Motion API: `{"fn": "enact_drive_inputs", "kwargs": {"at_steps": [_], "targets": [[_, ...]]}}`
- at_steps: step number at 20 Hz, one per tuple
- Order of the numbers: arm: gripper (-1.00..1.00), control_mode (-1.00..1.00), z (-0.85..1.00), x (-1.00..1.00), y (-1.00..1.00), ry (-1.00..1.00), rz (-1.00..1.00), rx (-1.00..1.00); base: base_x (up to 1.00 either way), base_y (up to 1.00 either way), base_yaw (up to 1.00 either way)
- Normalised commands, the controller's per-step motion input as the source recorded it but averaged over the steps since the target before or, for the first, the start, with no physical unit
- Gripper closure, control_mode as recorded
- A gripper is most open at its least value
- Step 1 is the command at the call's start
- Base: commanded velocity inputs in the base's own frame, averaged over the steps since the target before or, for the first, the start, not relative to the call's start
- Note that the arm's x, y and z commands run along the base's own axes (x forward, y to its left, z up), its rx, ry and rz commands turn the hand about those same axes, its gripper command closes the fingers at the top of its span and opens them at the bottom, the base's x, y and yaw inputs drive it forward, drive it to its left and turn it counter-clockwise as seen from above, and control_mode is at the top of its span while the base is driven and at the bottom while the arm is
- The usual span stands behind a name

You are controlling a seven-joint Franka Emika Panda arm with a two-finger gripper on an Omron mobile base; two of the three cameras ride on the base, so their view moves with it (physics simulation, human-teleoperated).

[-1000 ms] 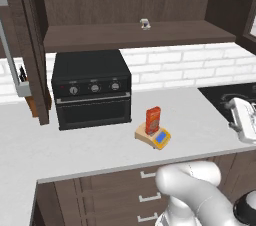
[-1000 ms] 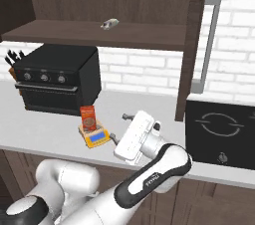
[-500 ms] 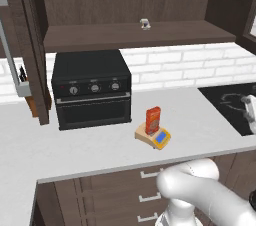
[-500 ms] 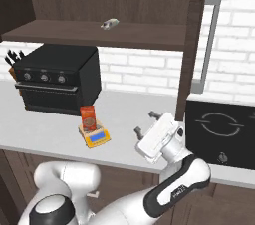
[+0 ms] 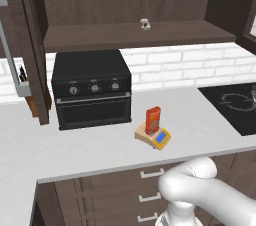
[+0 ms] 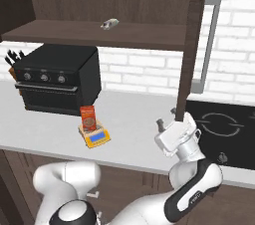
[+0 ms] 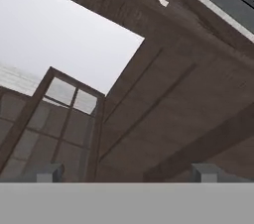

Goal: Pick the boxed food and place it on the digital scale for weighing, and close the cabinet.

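The orange-red boxed food [image 5: 153, 120] [image 6: 88, 118] stands upright on the yellow digital scale [image 5: 156, 137] [image 6: 95, 136] on the counter. The dark brown cabinet hangs open, its right door [image 6: 192, 45] edge-on with a silver bar handle [image 6: 209, 40], its left door [image 5: 31, 45] also swung out. My gripper [image 6: 167, 117] [image 7: 127, 172] is open with nothing in it, well right of the scale, just left of the right door's lower edge. In the hand view it points up at the cabinet's wood underside [image 7: 163, 99] and a glass-panelled door [image 7: 49, 129].
A black toaster oven [image 5: 92, 87] [image 6: 57, 77] sits left of the scale, a knife block [image 6: 11, 62] beyond it. A black cooktop [image 6: 224, 124] [image 5: 235, 105] lies right. A small white-grey object [image 5: 145, 24] [image 6: 109, 23] rests on the shelf. Drawers [image 5: 150, 190] front the counter.
My hand has swung right, away from the scale, and turned upward beside the right cabinet door. It has left the left base view. The box and scale have not moved.
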Motion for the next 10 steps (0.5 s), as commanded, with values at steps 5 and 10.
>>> {"fn": "enact_drive_inputs", "kwargs": {"at_steps": [5, 10], "targets": [[-1.00, -1.00, 0.00, 0.44, -0.62, 0.00, 0.00, 0.10, 0.00, 0.00, 0.00], [-1.00, -1.00, -0.06, 0.40, -0.58, 0.00, -0.03, 0.08, 0.00, 0.00, 0.00]]}}
